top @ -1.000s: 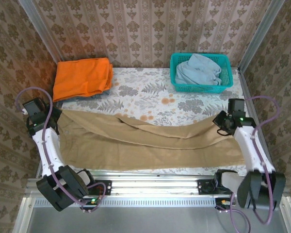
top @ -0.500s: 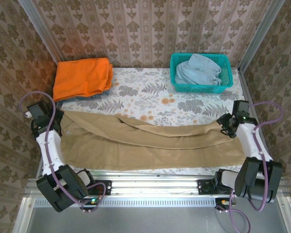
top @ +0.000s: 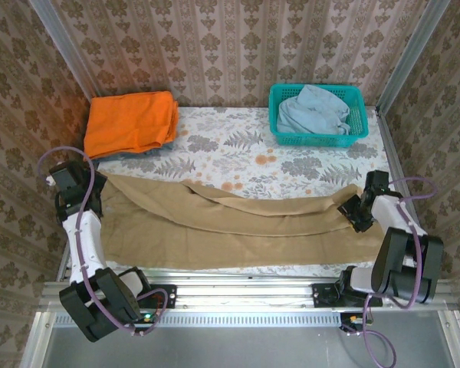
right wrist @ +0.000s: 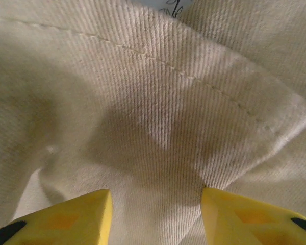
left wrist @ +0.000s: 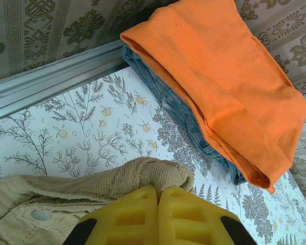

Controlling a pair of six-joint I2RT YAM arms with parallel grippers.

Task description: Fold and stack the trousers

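The tan trousers (top: 230,222) lie spread lengthwise across the near half of the table, waist at the left, leg ends at the right. My left gripper (top: 88,192) is at the waist end. In the left wrist view the left gripper (left wrist: 158,190) is shut on a bunched fold of the trousers' waistband (left wrist: 117,178), a button showing beside it. My right gripper (top: 354,208) is low over the leg ends. In the right wrist view the right gripper (right wrist: 155,196) stands open, its yellow fingertips apart, with trousers cloth (right wrist: 153,102) and a stitched hem between and beyond them.
A folded orange garment (top: 130,123) lies on blue denim (left wrist: 183,109) at the back left corner. A teal basket (top: 319,138) with a pale blue garment (top: 313,109) stands back right. Patterned walls close in three sides; a metal rail (top: 238,277) runs along the near edge.
The right gripper went from shut to open and dropped back onto the leg ends, its arm folding lower. The left gripper shifted slightly nearer, still holding the waistband.
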